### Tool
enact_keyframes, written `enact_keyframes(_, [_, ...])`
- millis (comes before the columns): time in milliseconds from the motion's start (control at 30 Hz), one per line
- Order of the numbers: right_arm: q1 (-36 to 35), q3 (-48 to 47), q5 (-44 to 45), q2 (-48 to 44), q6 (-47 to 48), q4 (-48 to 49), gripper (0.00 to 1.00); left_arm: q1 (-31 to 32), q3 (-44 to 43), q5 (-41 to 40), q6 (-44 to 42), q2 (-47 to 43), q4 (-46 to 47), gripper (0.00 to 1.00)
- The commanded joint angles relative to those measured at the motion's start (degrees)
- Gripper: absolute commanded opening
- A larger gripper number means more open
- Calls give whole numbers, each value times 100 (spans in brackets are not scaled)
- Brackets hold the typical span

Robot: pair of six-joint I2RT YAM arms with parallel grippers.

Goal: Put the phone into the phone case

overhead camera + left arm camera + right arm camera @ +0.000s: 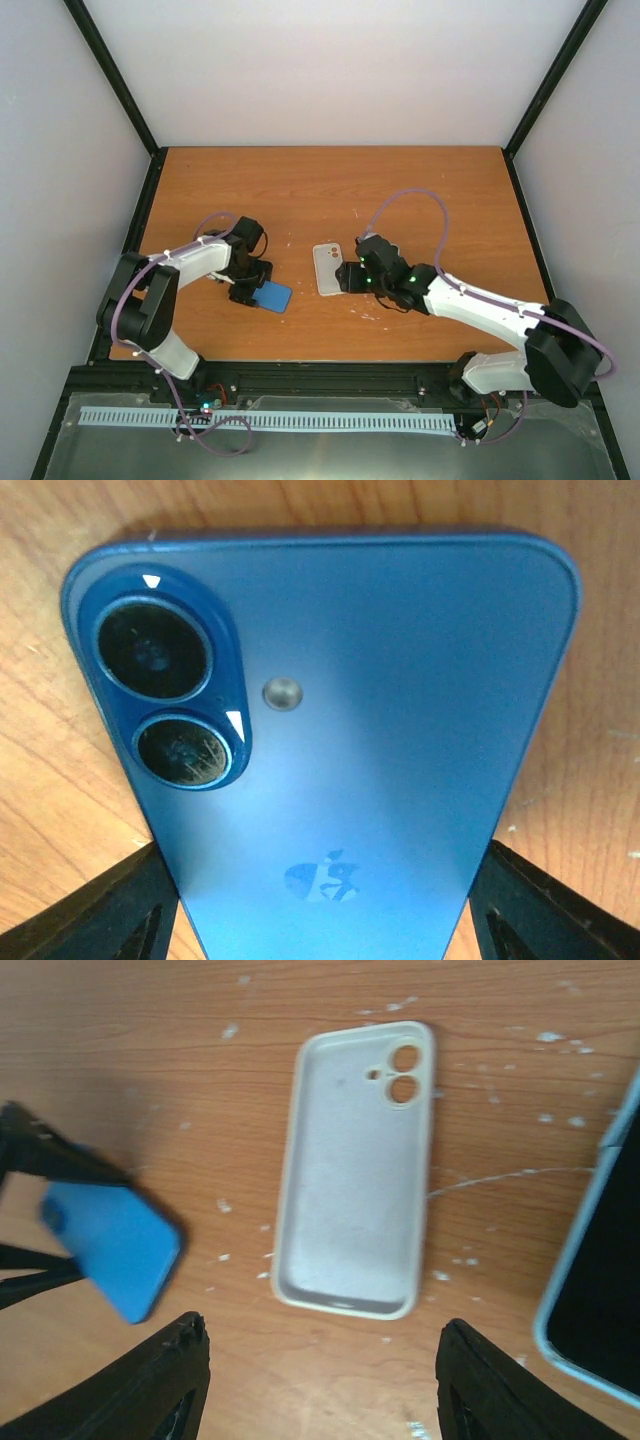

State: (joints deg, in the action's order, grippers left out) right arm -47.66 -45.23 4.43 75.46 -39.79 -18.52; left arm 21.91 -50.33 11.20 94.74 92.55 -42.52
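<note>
Left of the empty pale phone case [355, 1175] on the desk [300, 190], left claw [322, 865] clamped on the blue-backed phone [380, 680]; just right of it, right claw [320, 1325] apart.

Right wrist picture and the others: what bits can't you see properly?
- Dark phone with a pale blue rim: right wrist view, cut off by the right edge; cased or not, unclear.
- Blue phone: left wrist view, bottom edge hides its lower end; blurred in the right wrist view.
</note>
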Motion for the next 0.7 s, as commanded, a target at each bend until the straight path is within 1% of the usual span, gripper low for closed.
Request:
enact_keyframes(0, [-57, 407, -829, -496, 84, 1028, 61, -12, 198, 353, -341, -354, 466, 67])
enact_keyframes(133, [-55, 842, -1373, -714, 38, 2005, 61, 21, 111, 431, -518, -685, 619, 67])
enact_keyframes(267, [-74, 1076, -1730, -607, -114, 2663, 61, 103, 99, 658, -629, -1118, 987, 67])
enact_keyframes(567, [-376, 761, -1509, 52, -259, 3133, 51, 406, 229, 1072, -544, -1634, 1513, 68])
enact_keyframes(667, [-430, 565, -1399, 335, -324, 3002, 48, 450, 265, 1156, -508, -1724, 1593, 68])
